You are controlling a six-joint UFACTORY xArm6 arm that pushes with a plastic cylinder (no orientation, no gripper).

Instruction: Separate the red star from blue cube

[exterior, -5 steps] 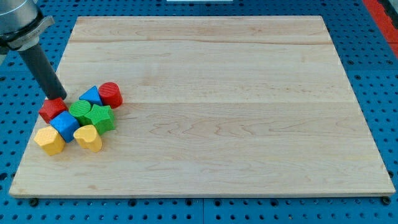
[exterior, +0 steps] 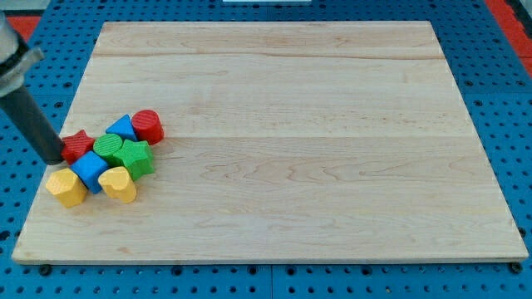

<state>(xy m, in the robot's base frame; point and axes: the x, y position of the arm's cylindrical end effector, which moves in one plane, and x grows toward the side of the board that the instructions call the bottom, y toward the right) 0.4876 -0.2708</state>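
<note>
The red star lies at the left edge of a tight cluster near the board's left side. The blue cube sits just below it at the view's lower right, touching or almost touching it. My tip is at the red star's left side, against it or very close, and up-left of the blue cube. The dark rod slants up to the view's top left.
Around them lie a blue triangular block, a red cylinder, a green round block, a green star, a yellow block and a yellow heart. The wooden board's left edge is close by.
My tip has moved from just above the red star down and to the view's left, to the star's left side. The red star has shifted slightly to the right.
</note>
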